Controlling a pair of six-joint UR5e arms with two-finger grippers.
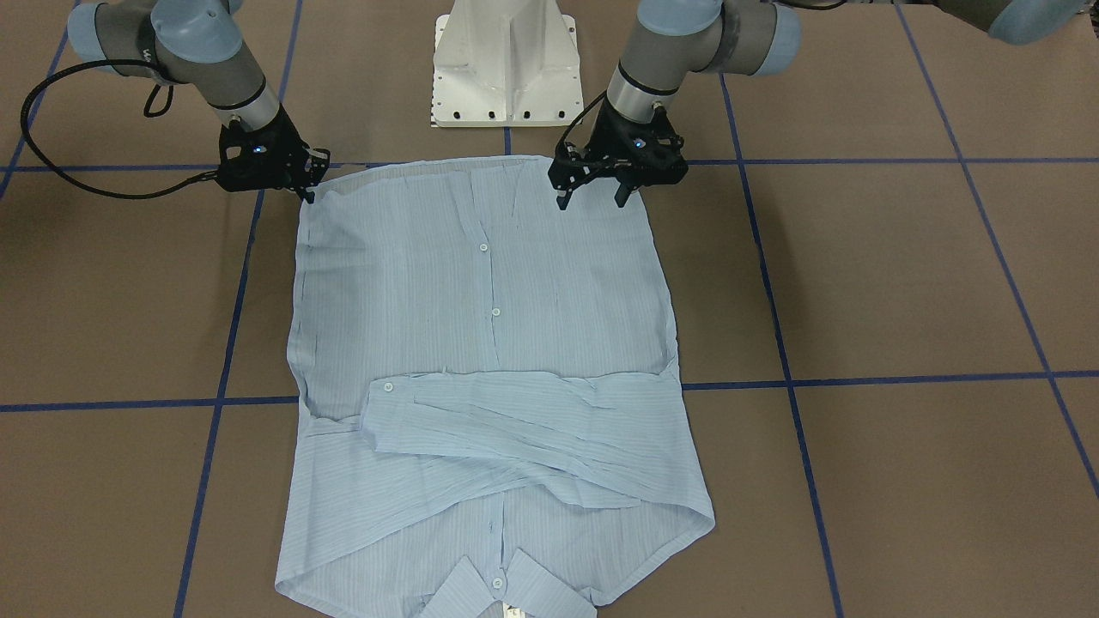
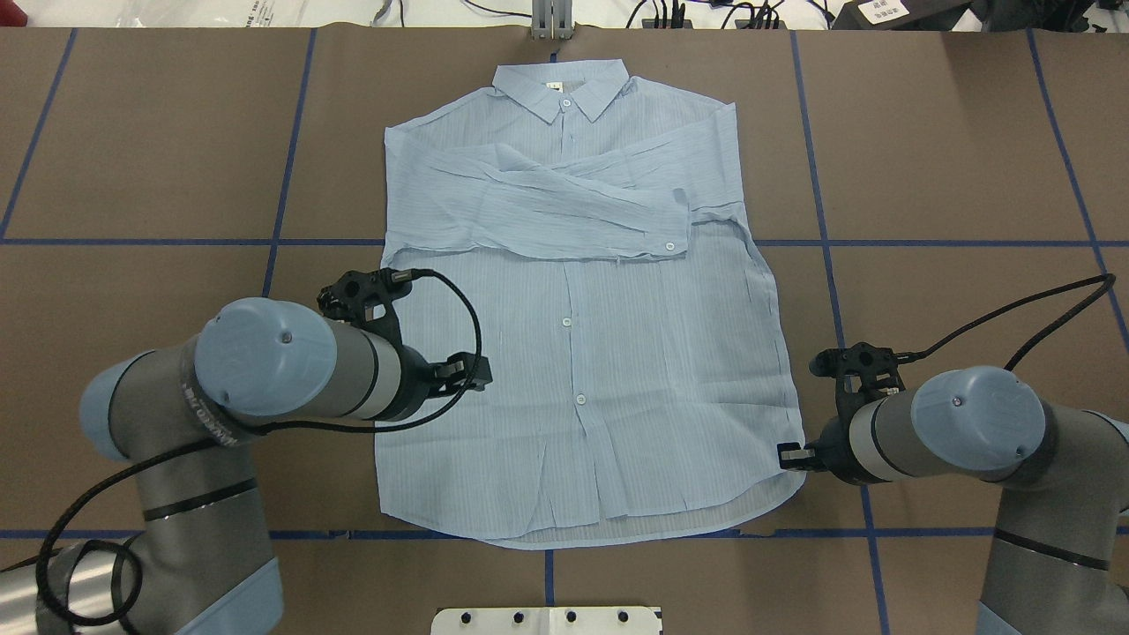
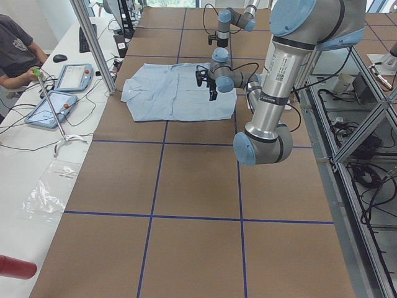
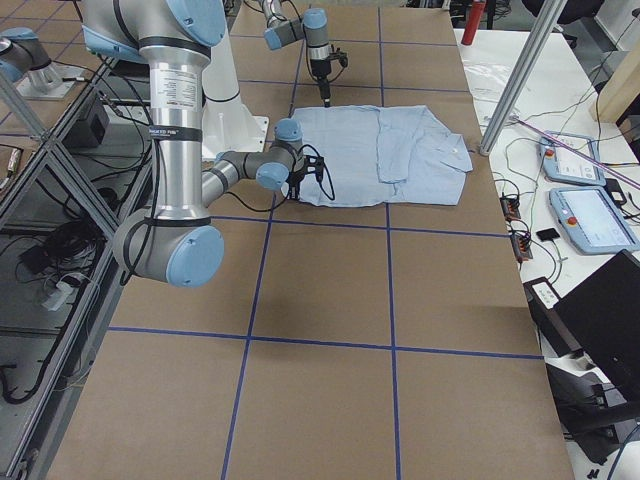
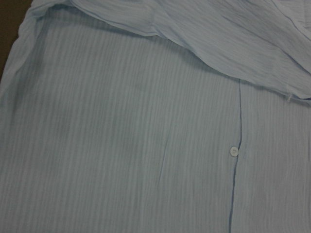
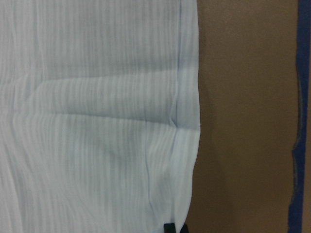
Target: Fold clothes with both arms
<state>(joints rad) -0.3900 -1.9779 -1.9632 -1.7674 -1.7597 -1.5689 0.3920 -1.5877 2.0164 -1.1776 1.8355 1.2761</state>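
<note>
The light-blue shirt [image 1: 481,326] lies flat and buttoned on the brown table, its collar [image 2: 559,86] at the far edge from the robot and both sleeves [image 2: 573,212] folded across the chest. My left gripper [image 1: 592,199] hangs open just above the hem on the robot's left side, holding nothing. The left wrist view shows only shirt fabric [image 5: 146,145] and a button. My right gripper [image 1: 309,196] sits low at the shirt's other hem corner [image 2: 796,445]. In the right wrist view its fingertips [image 6: 174,227] meet on the shirt's side edge [image 6: 187,145].
The white pedestal base [image 1: 505,64] stands just behind the hem. Blue tape lines [image 1: 859,379] grid the brown table. A side bench with tablets [image 3: 53,105], a metal post [image 3: 93,43] and a seated person [image 3: 15,53] lies past the collar end.
</note>
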